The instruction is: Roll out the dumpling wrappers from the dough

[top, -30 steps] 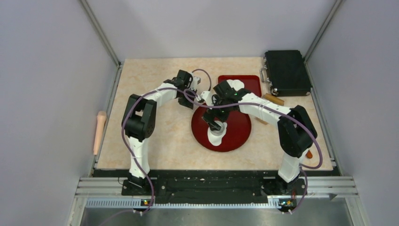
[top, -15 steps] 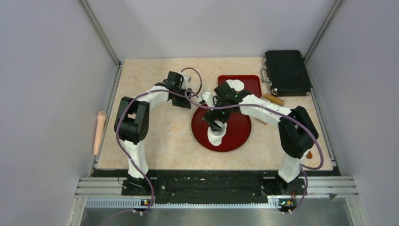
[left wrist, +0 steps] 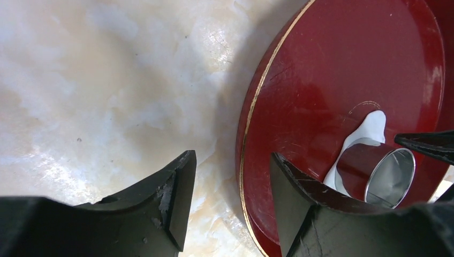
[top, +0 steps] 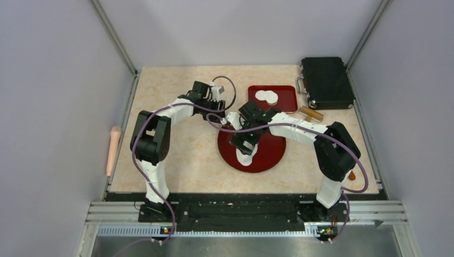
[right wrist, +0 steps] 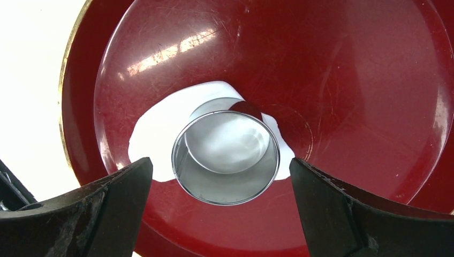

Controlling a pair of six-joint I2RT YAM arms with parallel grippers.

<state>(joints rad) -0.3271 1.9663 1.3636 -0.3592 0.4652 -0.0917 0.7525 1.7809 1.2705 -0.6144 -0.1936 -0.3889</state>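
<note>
R claw (right wrist: 220, 167) was wide apart either side of ring (right wrist: 225, 191) on dough (right wrist: 155, 128), not touching. L claw (left wrist: 233, 158) was apart, empty, over plate (left wrist: 321, 64) rim

Your left arm (top: 152, 136) swings its elbow out to the left. The left pincer (left wrist: 231, 159) spreads its jaws wider than a second ago, and nothing sits between them. Your right arm (top: 300, 128) shifts its wrist toward the near side. That uncovers the rectangular dark red tray (top: 286, 92) beyond the right pincer (top: 243, 144). Two thin round white dough discs (top: 266, 97), partly hidden under that wrist before, now show on the tray, touching side by side.
</note>
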